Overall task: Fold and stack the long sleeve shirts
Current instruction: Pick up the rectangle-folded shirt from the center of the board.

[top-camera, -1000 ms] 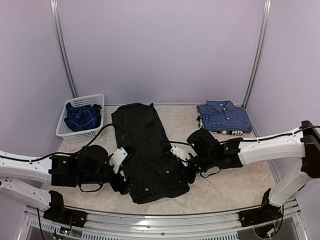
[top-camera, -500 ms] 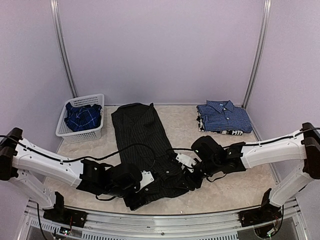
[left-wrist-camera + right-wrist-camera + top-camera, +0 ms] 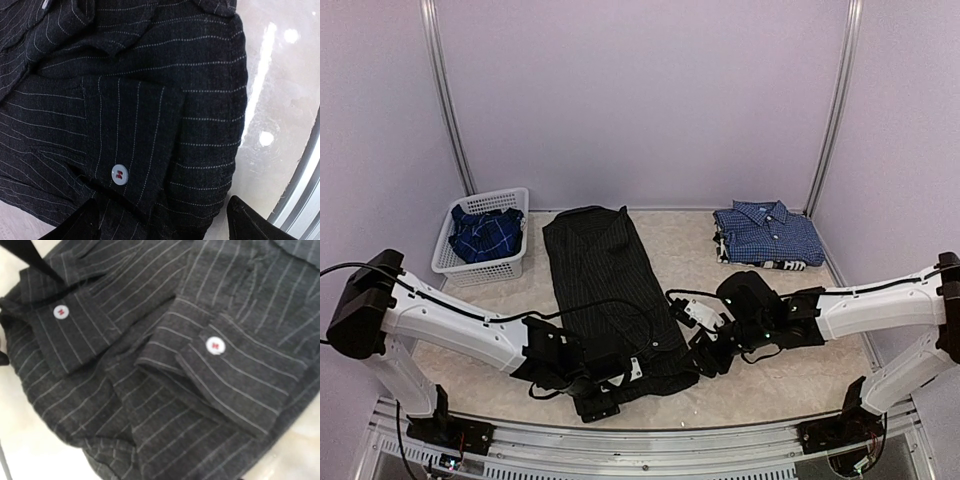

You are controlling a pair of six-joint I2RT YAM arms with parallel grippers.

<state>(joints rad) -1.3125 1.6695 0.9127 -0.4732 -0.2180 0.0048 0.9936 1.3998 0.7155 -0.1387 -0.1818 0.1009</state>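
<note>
The black shirt (image 3: 605,280) has its near hem hidden under the left end effector (image 3: 598,392) at the near edge of the desk (image 3: 780,385), the right end effector (image 3: 705,353) stands out at the edge of that dark cloth so its jaws can be read, the basket (image 3: 485,265) half hides the plaid shirt (image 3: 485,232), and both wrist views crop the black shirt.

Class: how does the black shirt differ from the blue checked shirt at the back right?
The black shirt is dark with thin pale stripes; the checked shirt is blue and white. The black shirt lies stretched long; the checked shirt is folded compact. Both lie on the table.
</note>
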